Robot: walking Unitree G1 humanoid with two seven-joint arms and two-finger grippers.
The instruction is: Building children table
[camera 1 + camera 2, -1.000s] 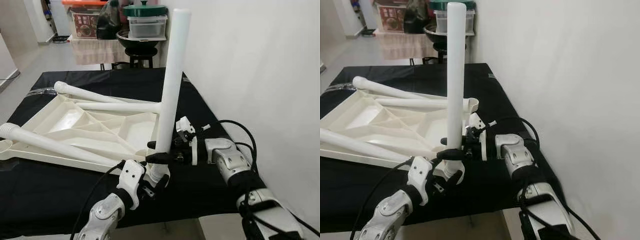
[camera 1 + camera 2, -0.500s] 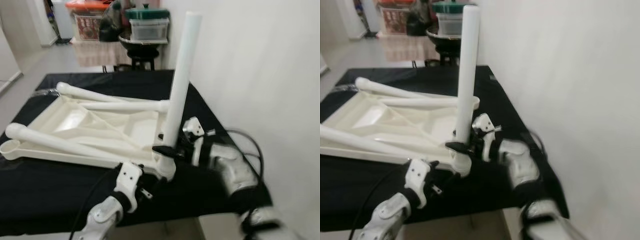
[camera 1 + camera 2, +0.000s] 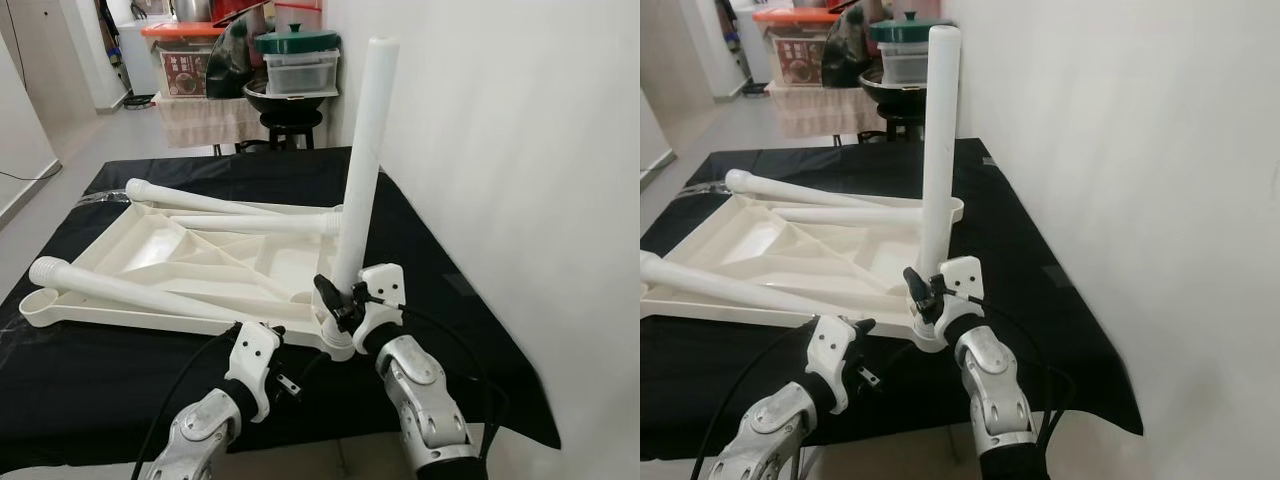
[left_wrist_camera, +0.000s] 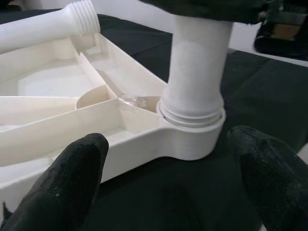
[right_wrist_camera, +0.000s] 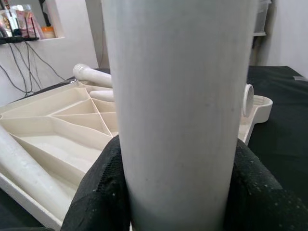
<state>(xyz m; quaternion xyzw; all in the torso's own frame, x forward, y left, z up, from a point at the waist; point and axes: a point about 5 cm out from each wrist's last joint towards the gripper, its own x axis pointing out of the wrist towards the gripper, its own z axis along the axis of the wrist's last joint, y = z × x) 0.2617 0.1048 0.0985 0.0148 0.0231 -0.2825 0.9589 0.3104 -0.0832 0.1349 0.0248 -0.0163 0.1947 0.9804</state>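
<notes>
The right gripper [image 3: 335, 303] is clamping low on the upright leg [image 3: 362, 160], its black fingers [image 5: 98, 187] pressing either side of the smooth white tube just above the corner socket [image 4: 192, 137]. The left gripper [image 4: 168, 192] is hovering beside that socket with its fingers spread, holding nothing. The leg is standing in the near corner of the upturned tabletop [image 3: 200, 262], which is lying on the black-draped worktop [image 3: 90, 370] with three other legs [image 3: 120, 290] resting across it. The leg is looking like stiff, light, slick plastic, so gripping near the threaded base is probably giving the best turning control without slipping.
</notes>
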